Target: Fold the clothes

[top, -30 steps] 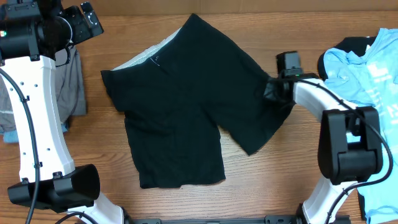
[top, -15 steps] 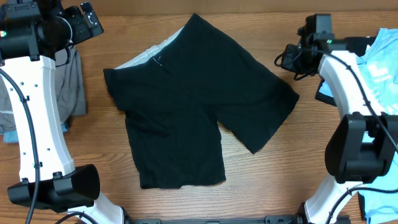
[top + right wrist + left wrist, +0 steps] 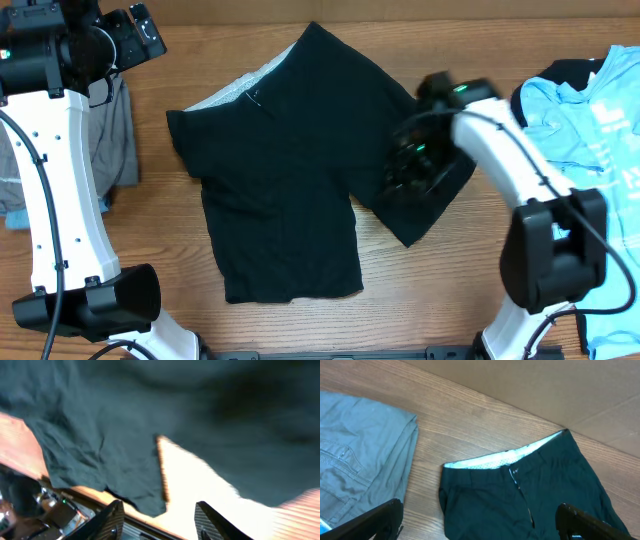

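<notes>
- Black shorts [image 3: 280, 180] lie spread flat in the middle of a wooden worktop [image 3: 450, 290], seen from above.
- The right gripper [image 3: 159, 512] hangs directly over the shorts' leg on its own side, near that leg's hem. Its fingers stand apart with nothing between them, so it is released and carries no cloth. The overhead view of it is blurred.
- From this gripper, most of the shorts stretch away toward the other arm. The near hem edge and bare wood sit just below and in front of its fingers.
- The shorts' long axis runs on a diagonal. The pale waistband [image 3: 505, 457] is at the far end on the left arm's side, and the two leg hems are at the near end on the right arm's side.
- The left gripper [image 3: 480, 512] is spread wide and empty, held off beyond the waistband corner, well apart from the cloth. From it, the shorts lie ahead and toward the right arm.
- A grey garment [image 3: 110, 130] lies beside and below the left gripper. A light blue T-shirt [image 3: 590, 110] lies on the outer side of the right arm.
- The right arm is judged much the nearer, and well placed to pinch the leg under it and fold it across toward the left arm.
</notes>
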Controlling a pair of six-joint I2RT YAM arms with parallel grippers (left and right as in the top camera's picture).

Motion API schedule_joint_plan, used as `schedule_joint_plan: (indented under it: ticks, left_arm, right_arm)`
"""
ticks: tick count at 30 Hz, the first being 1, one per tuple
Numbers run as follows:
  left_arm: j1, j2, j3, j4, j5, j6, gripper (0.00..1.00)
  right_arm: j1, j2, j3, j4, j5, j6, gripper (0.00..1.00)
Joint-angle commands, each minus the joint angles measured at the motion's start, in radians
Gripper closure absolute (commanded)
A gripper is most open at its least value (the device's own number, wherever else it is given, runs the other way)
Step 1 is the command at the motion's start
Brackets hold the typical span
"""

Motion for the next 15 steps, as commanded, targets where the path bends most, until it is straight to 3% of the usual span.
schedule_joint_plan:
  ticks: [1, 4, 9, 15]
  left_arm:
    - [0.0, 0.003, -0.001, 0.003, 0.0, 0.019, 0.0]
    - [0.0, 0.003, -0.001, 0.003, 0.0, 0.019, 0.0]
    - [0.0, 0.003, -0.001, 0.003, 0.0, 0.019, 0.0]
    - [0.0, 0.003, -0.001, 0.003, 0.0, 0.019, 0.0]
  right_arm:
    - [0.097, -0.013, -0.085, 0.074, -0.03, 0.093, 0.48]
    - [0.171, -0.013, -0.137, 0.155, -0.029, 0.1, 0.48]
    - [0.264, -0.013, -0.174, 0.173, 0.185, 0.268, 0.45]
    - [0.326, -0.013, -0.251, 0.255, 0.237, 0.363, 0.43]
